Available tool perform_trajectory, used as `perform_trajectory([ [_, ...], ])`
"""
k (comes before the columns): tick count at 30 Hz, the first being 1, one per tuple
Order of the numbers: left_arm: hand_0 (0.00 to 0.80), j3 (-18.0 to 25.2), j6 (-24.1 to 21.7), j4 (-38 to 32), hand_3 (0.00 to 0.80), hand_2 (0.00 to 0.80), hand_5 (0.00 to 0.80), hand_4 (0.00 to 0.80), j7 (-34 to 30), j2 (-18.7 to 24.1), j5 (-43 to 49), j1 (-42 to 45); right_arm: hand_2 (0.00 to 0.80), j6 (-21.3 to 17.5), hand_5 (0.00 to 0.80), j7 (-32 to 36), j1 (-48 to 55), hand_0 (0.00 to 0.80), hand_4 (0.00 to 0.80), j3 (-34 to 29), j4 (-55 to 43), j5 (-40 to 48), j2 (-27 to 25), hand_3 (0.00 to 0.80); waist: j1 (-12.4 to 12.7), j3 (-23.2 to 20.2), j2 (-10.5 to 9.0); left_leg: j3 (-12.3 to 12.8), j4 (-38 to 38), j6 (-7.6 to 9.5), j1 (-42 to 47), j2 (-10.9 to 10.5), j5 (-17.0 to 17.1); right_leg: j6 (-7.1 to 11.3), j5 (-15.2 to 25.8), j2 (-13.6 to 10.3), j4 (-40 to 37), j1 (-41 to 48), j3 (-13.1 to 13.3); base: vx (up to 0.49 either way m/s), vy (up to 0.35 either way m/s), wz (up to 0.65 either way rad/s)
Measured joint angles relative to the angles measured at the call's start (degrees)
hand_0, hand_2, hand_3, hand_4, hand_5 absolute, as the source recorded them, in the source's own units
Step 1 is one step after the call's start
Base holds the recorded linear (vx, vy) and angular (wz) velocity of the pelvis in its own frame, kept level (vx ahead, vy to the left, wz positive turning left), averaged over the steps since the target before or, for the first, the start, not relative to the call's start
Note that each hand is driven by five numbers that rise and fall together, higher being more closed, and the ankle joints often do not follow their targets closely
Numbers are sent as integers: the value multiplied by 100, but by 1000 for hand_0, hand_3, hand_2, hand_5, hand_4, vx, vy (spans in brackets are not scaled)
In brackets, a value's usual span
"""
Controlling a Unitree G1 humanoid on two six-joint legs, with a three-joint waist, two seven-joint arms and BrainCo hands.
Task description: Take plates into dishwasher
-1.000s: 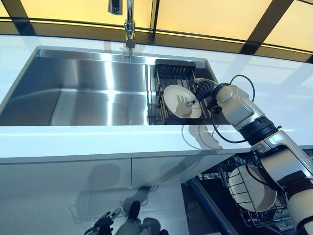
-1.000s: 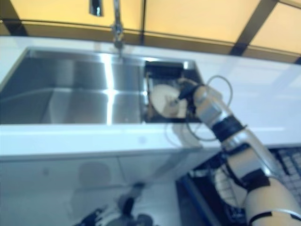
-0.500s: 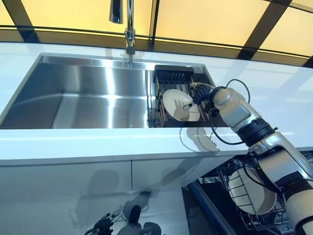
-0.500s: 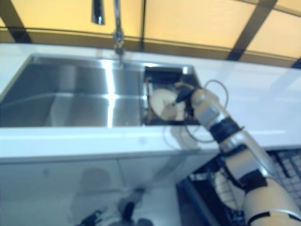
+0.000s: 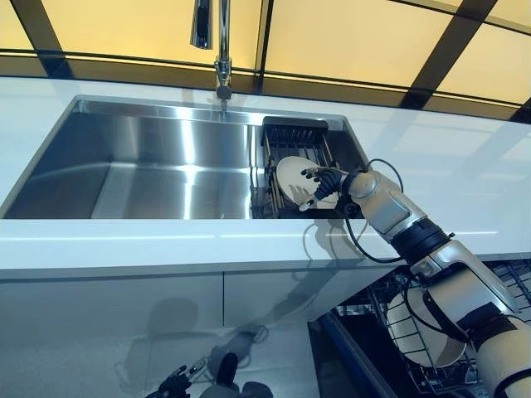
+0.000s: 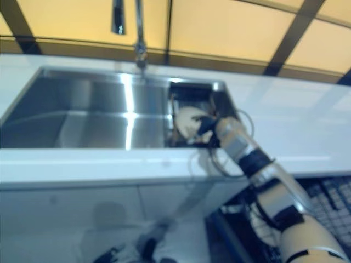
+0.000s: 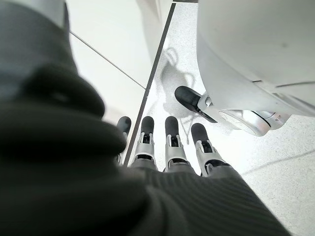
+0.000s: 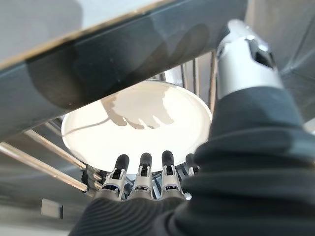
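R robot hand (image 5: 325,179) now lower vs moment ago, fingers straight & spread at cream plate (image 5: 292,177) leaning in rack (image 5: 292,133) at sink (image 5: 149,166) right end; no grip yet. Grasp next (likely). L robot hand (image 7: 167,142) idle, fingers relaxed. Dishwasher rack (image 5: 398,332) below counter (image 5: 124,245) holds another plate (image 5: 415,327).

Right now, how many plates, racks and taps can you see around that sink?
Plates: 2, one cream plate in the sink rack, one plate in the dishwasher rack
Racks: 2, the sink rack and the dishwasher rack
Taps: 1, the tap
Total: 5
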Motion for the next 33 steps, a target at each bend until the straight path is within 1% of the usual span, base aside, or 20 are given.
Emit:
perform_trajectory([
  [2,0,0,0,4,0,0,0,0,0,2,-1,12,0,-9,0,-57,0,0,0,0,1,-72,-3,0,2,-2,-3,1,0,0,0,0,0,7,-4,0,0,0,0,0,0,0],
  [8,0,-3,-8,52,0,0,0,0,-2,12,-11,23,0,-93,0,-635,-40,0,0,17,24,-280,-96,0,15,6,-28,-1,-1,0,-18,1,0,16,-11,3,-1,-20,-2,0,0,0],
  [11,0,-5,-12,76,0,0,0,0,-4,41,-22,40,0,-93,0,-791,-155,0,0,102,24,-280,-246,0,16,26,-64,-5,-1,0,-56,2,0,18,-12,6,-2,-59,-5,0,0,0],
  [14,0,-3,-15,92,0,0,0,0,-9,107,-53,51,0,-83,0,-952,-460,0,0,237,23,-279,-486,0,14,81,-143,-9,3,1,-182,8,7,18,-12,16,-1,-174,-9,0,0,0],
  [19,0,-2,-32,103,0,0,0,0,-9,139,-81,46,0,-111,0,-1160,-970,0,0,261,2,-275,-801,0,19,215,-222,-25,0,15,-227,-35,16,37,-25,5,-4,-210,-42,14,0,2],
  [23,0,-2,-33,101,0,0,0,0,-9,160,-82,-18,0,-361,0,-1163,-1318,0,0,471,-212,-273,-1058,0,16,299,-248,-29,0,13,-225,-57,14,47,-33,-13,-6,-203,-63,47,20,1],
  [27,0,-3,-28,57,0,0,0,0,-16,161,-147,-33,0,-602,0,-1163,-1357,0,0,514,-324,-272,-1066,0,24,323,-243,-34,0,9,-224,-65,10,56,-40,-19,-17,-202,-68,0,0,0],
  [30,0,-4,-25,2,0,0,0,0,-36,166,-294,-31,0,-897,0,-1164,-1377,0,0,768,-321,-287,-1111,0,26,427,-240,-61,1,0,-264,-61,3,57,-40,-2,-19,-225,-94,-13,-2,3],
  [33,0,-4,-27,-67,0,0,0,0,-44,170,-465,-32,0,-1108,0,-1151,-1453,0,0,1063,-298,-284,-1148,0,32,486,-234,-73,8,-2,-434,-42,34,55,-39,15,-5,-364,-161,-10,-4,9],
])
